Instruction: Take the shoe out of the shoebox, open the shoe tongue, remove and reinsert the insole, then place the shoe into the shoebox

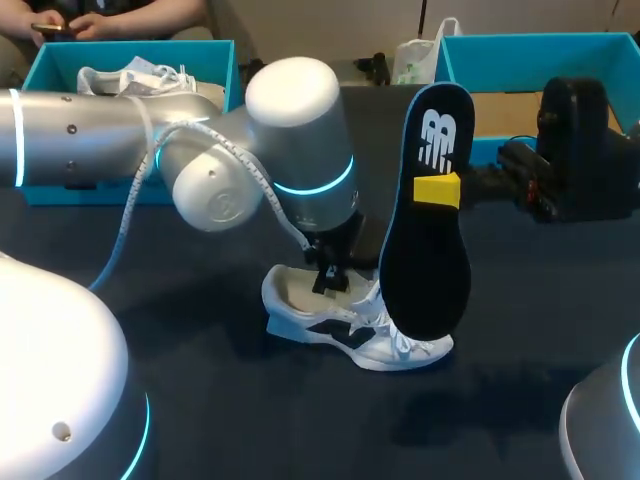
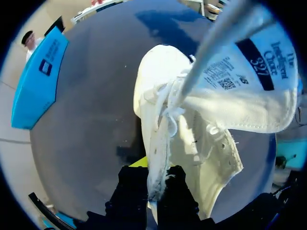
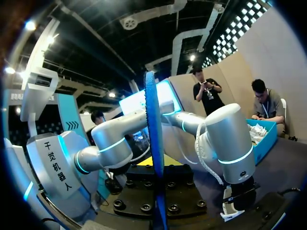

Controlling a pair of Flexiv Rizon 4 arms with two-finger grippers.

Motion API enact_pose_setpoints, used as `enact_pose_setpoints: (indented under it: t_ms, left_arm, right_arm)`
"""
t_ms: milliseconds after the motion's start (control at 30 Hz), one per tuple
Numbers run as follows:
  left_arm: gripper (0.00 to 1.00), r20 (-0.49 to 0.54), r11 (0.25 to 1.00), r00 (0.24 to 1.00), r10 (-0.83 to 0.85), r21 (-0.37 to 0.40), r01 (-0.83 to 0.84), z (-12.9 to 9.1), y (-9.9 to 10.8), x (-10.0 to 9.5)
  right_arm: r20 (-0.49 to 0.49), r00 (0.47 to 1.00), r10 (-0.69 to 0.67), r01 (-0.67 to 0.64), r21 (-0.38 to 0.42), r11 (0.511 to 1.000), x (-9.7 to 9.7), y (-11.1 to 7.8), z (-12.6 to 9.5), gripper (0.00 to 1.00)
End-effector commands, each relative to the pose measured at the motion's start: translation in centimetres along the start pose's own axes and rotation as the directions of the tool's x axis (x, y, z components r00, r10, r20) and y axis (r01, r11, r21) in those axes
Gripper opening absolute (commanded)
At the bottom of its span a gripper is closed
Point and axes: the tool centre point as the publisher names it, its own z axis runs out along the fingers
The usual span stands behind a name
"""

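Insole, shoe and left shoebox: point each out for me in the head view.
insole [image 1: 425, 262]: head view, middle of its dark face.
shoe [image 1: 287, 312]: head view, white side at its heel.
left shoebox [image 1: 52, 68]: head view, blue wall at its left end.

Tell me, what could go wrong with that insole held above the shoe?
The insole stands upright in the right hand, its lower end over the laced front of the shoe, not the opening; it may snag there and buckle. The left hand pinches only the shoe's thin side wall, so a push could tip the shoe or pull it free.
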Motion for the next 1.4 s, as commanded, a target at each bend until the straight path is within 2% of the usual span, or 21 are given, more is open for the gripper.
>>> enact_pose_setpoints:
  t_ms: [33, 200, 267, 333, 700, 833, 867, 933, 967, 1033, 1067, 1267, 1400]
  left_arm:
    - [0.0, 0.001, 0.996, 0.996, 0.088, 0.029, -0.088, -2.2, 0.4, 0.6]
    - [0.0, 0.065, 0.968, 0.966, 0.248, 0.012, -0.25, -4.5, -0.4, 1.0]
    - [0.0, 0.104, 0.938, 0.933, 0.345, 0.011, -0.348, -5.6, -0.7, 1.3]
    - [0.0, 0.212, 0.9, 0.883, 0.42, 0.028, -0.435, -6.5, -0.6, 1.6]
    - [0.0, 0.212, 0.9, 0.883, 0.42, 0.028, -0.435, -6.5, -0.6, 1.6]
    - [0.0, 0.222, 0.801, 0.786, 0.577, 0.036, -0.598, -7.2, -1.0, 1.4]
    - [0.0, 0.209, 0.736, 0.729, 0.651, 0.06, -0.674, -7.5, -1.1, 1.5]
    - [0.0, 0.197, 0.685, 0.682, 0.704, 0.064, -0.726, -7.7, -1.2, 1.6]
    - [0.0, 0.186, 0.616, 0.622, 0.76, 0.096, -0.782, -8.0, -1.3, 1.7]
    - [0.0, 0.175, 0.594, 0.6, 0.781, 0.089, -0.799, -8.2, -1.3, 1.7]
    - [0.0, 0.161, 0.544, 0.554, 0.817, 0.104, -0.833, -8.3, -1.5, 1.9]
    - [0.0, 0.114, 0.41, 0.415, 0.902, 0.068, -0.91, -8.1, -2.1, 2.9]
    - [0.0, 0.074, 0.386, 0.388, 0.919, 0.045, -0.921, -7.0, -2.7, 3.1]
  right_arm:
    - [0.001, 1.0, 0.002, -0.002, 0.001, 1.0, -0.1, -0.1, 0.2, 0.0]
    - [0.001, 1.0, 0.002, -0.002, 0.001, 1.0, -0.1, -0.1, 0.2, 0.0]
    - [0.001, 1.0, 0.002, -0.002, 0.001, 1.0, -0.1, -0.1, 0.2, 0.0]
    - [0.001, 1.0, 0.002, -0.002, 0.001, 1.0, -0.1, -0.1, 0.2, 0.0]
    - [0.001, 1.0, 0.002, -0.002, 0.001, 1.0, -0.1, -0.1, 0.2, 0.0]
    - [0.001, 1.0, 0.002, -0.002, 0.001, 1.0, -0.1, -0.1, 0.2, 0.0]
    - [0.001, 1.0, 0.002, -0.002, 0.001, 1.0, -0.1, -0.1, 0.2, 0.0]
    - [0.001, 1.0, 0.002, -0.002, 0.001, 1.0, -0.1, -0.1, 0.2, 0.0]
    - [0.001, 1.0, 0.002, -0.002, 0.001, 1.0, -0.1, -0.1, 0.2, 0.0]
    - [0.001, 1.0, 0.002, -0.002, 0.001, 1.0, -0.1, -0.1, 0.2, 0.0]
    - [0.001, 1.0, 0.002, -0.002, 0.001, 1.0, -0.1, -0.1, 0.2, 0.0]
    - [0.001, 1.0, 0.002, -0.002, 0.001, 1.0, -0.1, -0.1, 0.2, 0.0]
    - [0.001, 1.0, 0.002, -0.002, 0.001, 1.0, -0.1, -0.1, 0.2, 0.0]
